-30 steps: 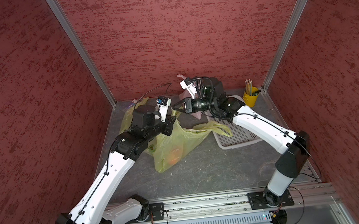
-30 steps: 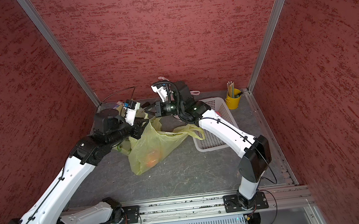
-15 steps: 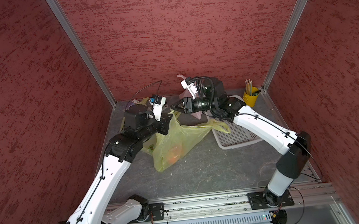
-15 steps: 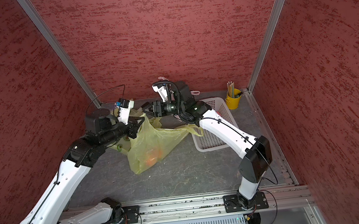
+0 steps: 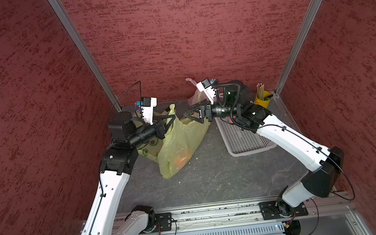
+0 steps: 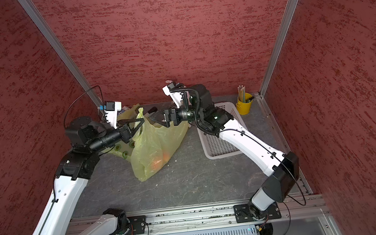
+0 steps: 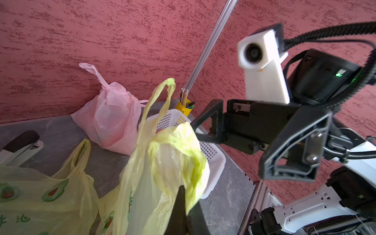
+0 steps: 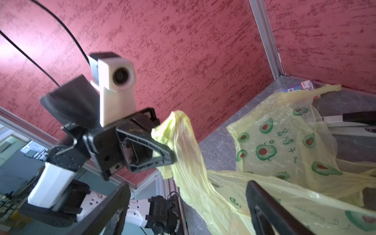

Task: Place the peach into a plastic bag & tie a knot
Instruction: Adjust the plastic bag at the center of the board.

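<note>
Carrying everything, the grey worktop point(image 5: 213, 182) is lying bare in front of the plastic bag point(image 5: 181, 143), a white basket point(image 5: 244, 138) just beside the bag's right. The bag is stretching from its raised, bunched top down to its bottom on the worktop. The left claw point(image 5: 172, 119) is clenching that top; the right claw point(image 5: 188, 116) is standing released, jaws wide, just beside the top and facing it, probably best placed for the loose handle point(image 5: 172, 107). The peach point(image 5: 181, 159) is sitting inside the bag's bottom.
</note>
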{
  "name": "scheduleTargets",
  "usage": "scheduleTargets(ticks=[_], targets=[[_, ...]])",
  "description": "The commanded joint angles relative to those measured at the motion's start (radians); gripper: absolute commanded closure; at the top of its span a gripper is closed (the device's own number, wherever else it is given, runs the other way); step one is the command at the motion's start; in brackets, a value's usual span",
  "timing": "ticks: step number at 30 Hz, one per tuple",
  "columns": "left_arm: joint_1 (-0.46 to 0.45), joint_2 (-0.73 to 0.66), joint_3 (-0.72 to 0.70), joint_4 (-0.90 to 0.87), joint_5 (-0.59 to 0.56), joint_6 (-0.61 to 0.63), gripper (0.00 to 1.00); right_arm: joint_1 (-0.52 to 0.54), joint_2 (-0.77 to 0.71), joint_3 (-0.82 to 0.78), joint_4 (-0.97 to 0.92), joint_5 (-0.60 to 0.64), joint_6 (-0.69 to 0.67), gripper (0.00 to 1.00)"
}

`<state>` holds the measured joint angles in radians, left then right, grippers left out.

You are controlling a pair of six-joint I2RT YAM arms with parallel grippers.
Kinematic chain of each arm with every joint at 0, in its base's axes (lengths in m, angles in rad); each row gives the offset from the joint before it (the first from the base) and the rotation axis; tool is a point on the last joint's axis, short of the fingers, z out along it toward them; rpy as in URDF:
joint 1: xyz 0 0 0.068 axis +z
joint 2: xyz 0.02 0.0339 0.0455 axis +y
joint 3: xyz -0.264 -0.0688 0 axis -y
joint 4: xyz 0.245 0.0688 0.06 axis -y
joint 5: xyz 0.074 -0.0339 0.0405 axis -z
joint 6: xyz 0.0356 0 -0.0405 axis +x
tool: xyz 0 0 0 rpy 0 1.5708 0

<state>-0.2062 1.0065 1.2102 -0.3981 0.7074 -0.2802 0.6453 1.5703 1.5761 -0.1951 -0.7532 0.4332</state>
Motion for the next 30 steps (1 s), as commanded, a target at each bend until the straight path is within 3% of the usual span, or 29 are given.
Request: scheduleTargets(ticks=[1, 7, 10, 12, 14, 16, 19, 24, 26, 30], targets=[[0.02, 0.009, -0.021, 0.089, 0.108, -0.066, 1.0, 0.003, 0.035, -0.031, 0.062, -0.1, -0.088, 0.05], [0.028, 0.031, -0.023, 0.124, 0.164, -0.105, 1.0, 0.038, 0.078, -0.047, 0.15, -0.192, -0.091, 0.02], [0.028, 0.04, -0.019, 0.126, 0.178, -0.112, 1.0, 0.052, 0.107, -0.038, 0.156, -0.193, -0.086, 0.08], [0.03, 0.038, -0.019, 0.125, 0.177, -0.113, 1.0, 0.057, 0.123, -0.037, 0.158, -0.194, -0.078, 0.22], [0.034, 0.035, -0.019, 0.123, 0.174, -0.114, 0.93, 0.058, 0.127, -0.042, 0.158, -0.183, -0.073, 0.6], [0.039, 0.032, -0.019, 0.118, 0.169, -0.114, 0.87, 0.059, 0.123, -0.052, 0.152, -0.159, -0.074, 0.83], [0.047, 0.026, -0.021, 0.116, 0.163, -0.114, 0.86, 0.059, 0.113, -0.065, 0.159, -0.141, -0.07, 0.98], [0.054, 0.025, -0.023, 0.102, 0.154, -0.109, 0.81, 0.059, 0.102, -0.076, 0.161, -0.131, -0.064, 1.0], [0.056, 0.024, -0.023, 0.103, 0.154, -0.112, 0.71, 0.059, 0.103, -0.073, 0.155, -0.132, -0.062, 1.0], [0.056, 0.03, -0.014, 0.1, 0.159, -0.112, 0.7, 0.059, 0.102, -0.074, 0.154, -0.135, -0.059, 1.0]])
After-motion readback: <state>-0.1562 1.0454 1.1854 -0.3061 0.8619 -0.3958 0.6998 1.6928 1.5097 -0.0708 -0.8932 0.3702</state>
